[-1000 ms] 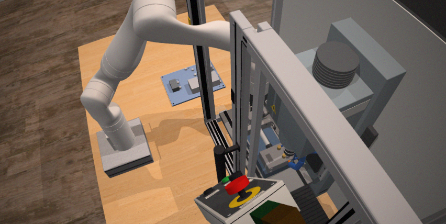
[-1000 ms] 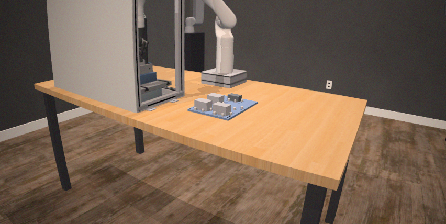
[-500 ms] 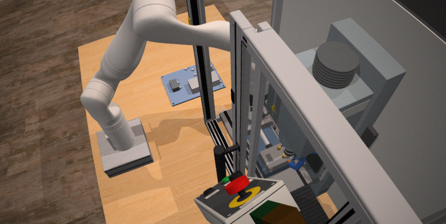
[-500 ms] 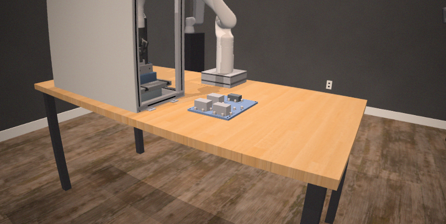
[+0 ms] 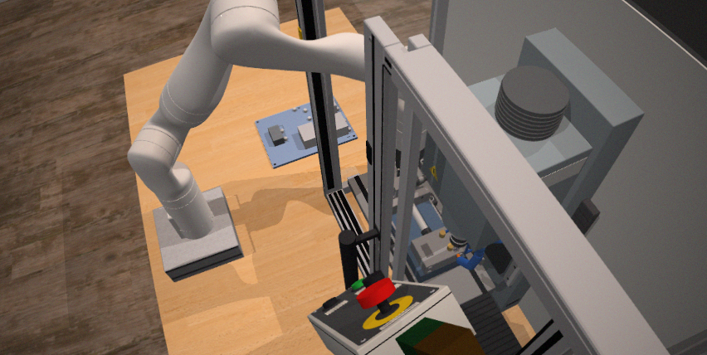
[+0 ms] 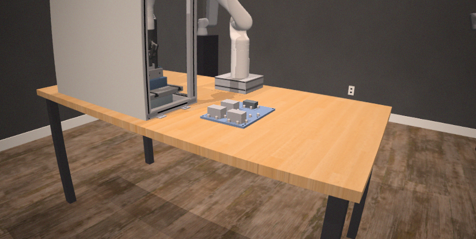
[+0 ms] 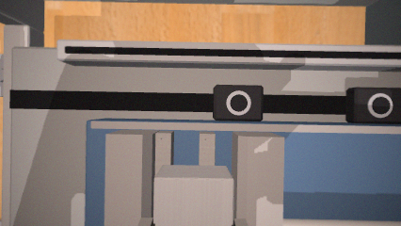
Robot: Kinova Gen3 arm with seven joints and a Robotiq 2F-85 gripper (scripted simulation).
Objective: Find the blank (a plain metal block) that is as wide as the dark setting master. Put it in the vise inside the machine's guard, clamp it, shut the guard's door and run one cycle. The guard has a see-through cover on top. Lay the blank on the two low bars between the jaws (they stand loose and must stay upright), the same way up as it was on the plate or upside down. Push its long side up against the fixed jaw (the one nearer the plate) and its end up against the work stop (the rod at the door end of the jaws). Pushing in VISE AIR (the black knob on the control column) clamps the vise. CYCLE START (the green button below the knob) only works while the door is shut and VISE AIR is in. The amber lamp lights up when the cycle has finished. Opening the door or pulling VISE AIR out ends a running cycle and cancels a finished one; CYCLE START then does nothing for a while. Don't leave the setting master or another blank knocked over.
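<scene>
My gripper (image 7: 193,222) is shut on a light grey metal blank (image 7: 193,200), at the bottom of the wrist view. The blank is between the two vise jaws (image 7: 123,179) (image 7: 261,174), over two low upright bars (image 7: 163,148) (image 7: 207,148). Whether it rests on them is hidden. A narrow gap shows between it and the right-hand jaw. The dark setting master (image 5: 275,135) (image 6: 250,104) stands on the blue plate (image 5: 284,155) (image 6: 266,110) with three light blanks (image 6: 217,111) (image 6: 229,104) (image 6: 236,116). The black knob (image 5: 374,277) and green button (image 5: 358,284) are on the control column. The work stop is not clearly visible.
The arm (image 5: 296,51) reaches into the guard (image 6: 96,37) past its upright posts (image 5: 378,154). A red stop button (image 5: 376,293) is beside the black knob. A black upright handle (image 5: 348,258) stands near the column. Two dark ringed blocks (image 7: 238,103) (image 7: 379,105) sit along a slot beyond the jaws.
</scene>
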